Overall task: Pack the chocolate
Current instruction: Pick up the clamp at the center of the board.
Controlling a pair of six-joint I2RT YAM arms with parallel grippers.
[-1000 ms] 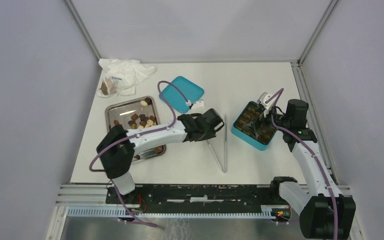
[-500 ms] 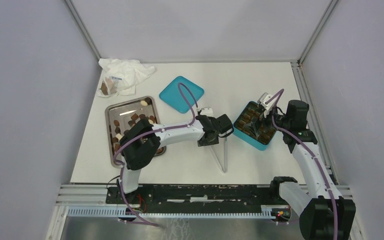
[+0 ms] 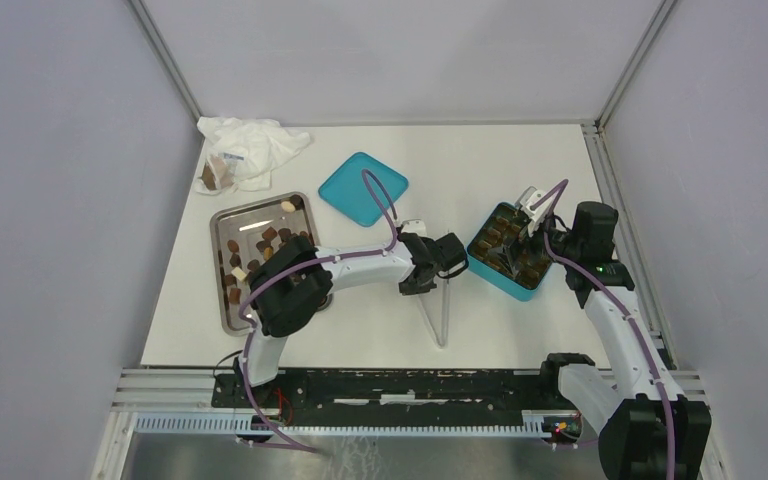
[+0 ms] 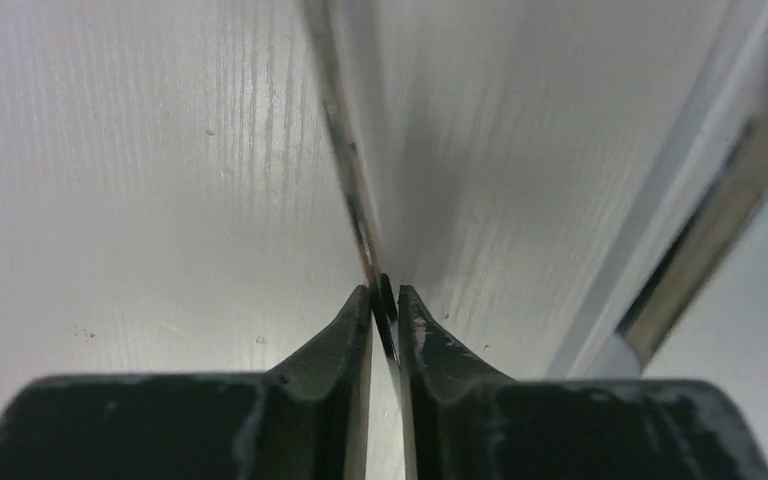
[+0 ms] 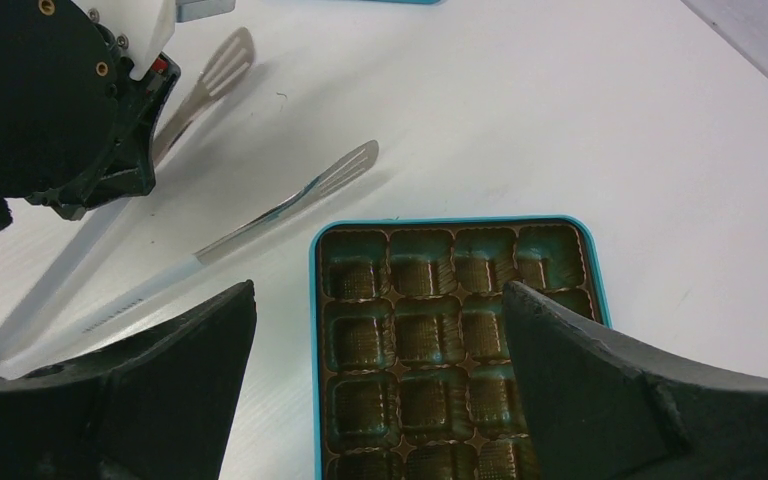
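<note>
Sideways across the white table (image 3: 520, 160), the left arm is reaching rightward from its near base, elbow bent over the steel tray (image 3: 218, 262), wrist tipped down at mid-table. The left gripper (image 4: 385, 296) is pinching one thin blade of the metal tongs (image 3: 442, 310), its dark fingers (image 4: 335, 335) pressing together on the steel, while the other blade is lying apart to the right. The right arm is rising from the near right corner and leaning left, its right gripper (image 5: 378, 290) hanging spread wide over the teal box (image 3: 480, 265), whose brown compartments are sitting unfilled in the wrist view. The chocolate (image 3: 265, 240) is lying scattered on the tray at the left, well apart from the box. A teal lid (image 3: 363, 188) and a crumpled white bag (image 3: 250, 145) are resting farther back
</note>
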